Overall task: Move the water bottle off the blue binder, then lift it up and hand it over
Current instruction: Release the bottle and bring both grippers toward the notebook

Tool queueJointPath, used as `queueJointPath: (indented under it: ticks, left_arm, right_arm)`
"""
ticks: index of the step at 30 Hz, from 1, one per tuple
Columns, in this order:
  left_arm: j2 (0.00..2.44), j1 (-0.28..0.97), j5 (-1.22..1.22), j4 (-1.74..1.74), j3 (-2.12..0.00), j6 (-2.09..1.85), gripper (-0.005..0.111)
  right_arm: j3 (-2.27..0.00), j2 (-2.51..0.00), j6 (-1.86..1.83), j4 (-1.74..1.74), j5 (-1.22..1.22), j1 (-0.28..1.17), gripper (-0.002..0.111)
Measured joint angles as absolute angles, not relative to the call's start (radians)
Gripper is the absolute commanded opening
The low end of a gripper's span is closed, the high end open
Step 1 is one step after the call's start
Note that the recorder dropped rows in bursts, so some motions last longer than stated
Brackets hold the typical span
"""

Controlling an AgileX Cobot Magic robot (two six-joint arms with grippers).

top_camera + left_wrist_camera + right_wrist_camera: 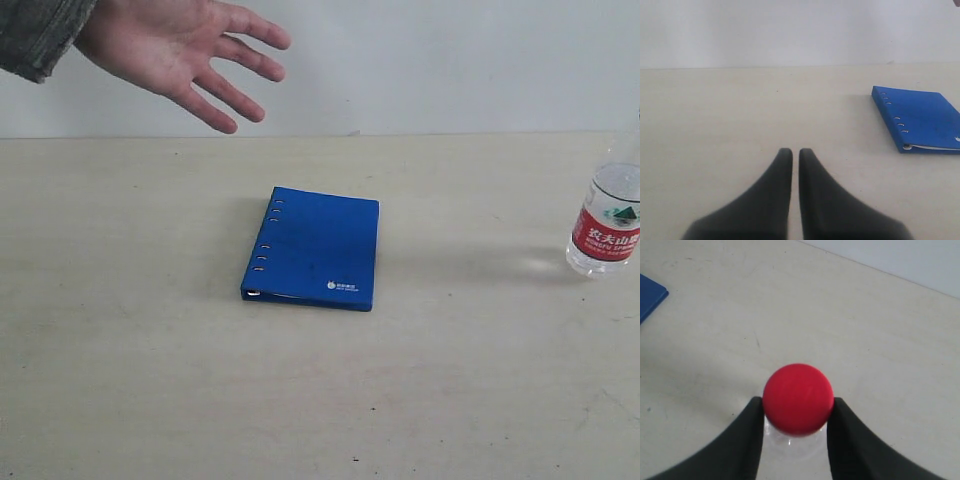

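Note:
The water bottle [606,222] stands upright at the far right edge of the exterior view, off the blue binder [315,248] and well to its right. Its base is at table level. In the right wrist view my right gripper [797,402] is shut on the bottle, a black finger [747,435] pressing at each side just under the red cap [798,397]. The binder lies flat and closed mid-table with nothing on it; one corner [650,297] shows in the right wrist view. My left gripper [795,151] hovers shut and empty over bare table, the binder [922,117] off to its side.
A person's open hand [180,50] in a grey sleeve reaches in above the table's back left, palm facing forward. The pale table [150,380] ends at a white wall behind.

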State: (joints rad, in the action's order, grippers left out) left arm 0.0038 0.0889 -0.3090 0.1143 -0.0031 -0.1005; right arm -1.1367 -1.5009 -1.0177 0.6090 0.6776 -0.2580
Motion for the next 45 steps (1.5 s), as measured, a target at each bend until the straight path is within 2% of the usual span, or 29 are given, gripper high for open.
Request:
queueJointPath:
  ticks: [3, 11, 17, 25, 40, 45]
  left_arm:
    - [0.004, 0.089, -0.309, 0.114, -0.003, -0.101, 0.004]
    - [0.004, 0.089, -0.309, 0.114, -0.003, -0.101, 0.004]
    - [0.004, 0.089, -0.309, 0.114, -0.003, -0.101, 0.004]
    - [0.004, 0.089, -0.309, 0.114, -0.003, -0.101, 0.004]
    - [0.004, 0.089, -0.309, 0.114, -0.003, -0.101, 0.004]
    - [0.004, 0.089, -0.309, 0.114, -0.003, -0.101, 0.004]
  right_arm:
    - [-1.136, -1.517, -1.018, 0.609, 0.675, -0.258, 0.003]
    - [-1.136, -1.517, -1.014, 0.609, 0.672, -0.258, 0.042]
    - [-1.136, -1.52, -1.008, 0.609, 0.653, -0.258, 0.055]
    - [-1.136, -1.498, -1.003, 0.613, 0.587, -0.258, 0.056]
    - [-1.136, -1.266, -1.024, 0.641, 0.457, -0.256, 0.056]
    - [-1.136, -1.197, -1.028, 0.685, 0.467, -0.184, 0.056]
